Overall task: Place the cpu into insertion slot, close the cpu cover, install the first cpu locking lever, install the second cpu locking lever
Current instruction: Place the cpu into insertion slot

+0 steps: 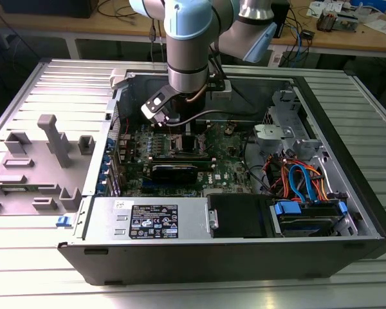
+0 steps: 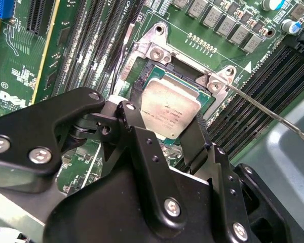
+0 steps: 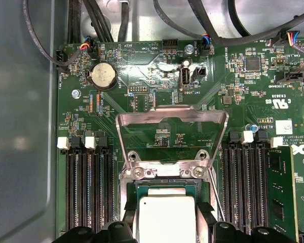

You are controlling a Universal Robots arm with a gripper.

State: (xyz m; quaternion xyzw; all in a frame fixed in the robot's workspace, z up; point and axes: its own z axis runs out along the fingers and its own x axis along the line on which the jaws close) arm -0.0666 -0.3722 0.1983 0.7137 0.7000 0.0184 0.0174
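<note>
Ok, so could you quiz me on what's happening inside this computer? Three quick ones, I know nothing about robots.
1. True or false: the cpu cover lies shut flat over the cpu.
2. What is the gripper clamped on? A) a screwdriver B) the cpu C) a loose screw
3. Fill in: long black memory slots run along ____ sides of the cpu.
Key: 1 false, it stands raised open; 2 B; 3 both.
</note>
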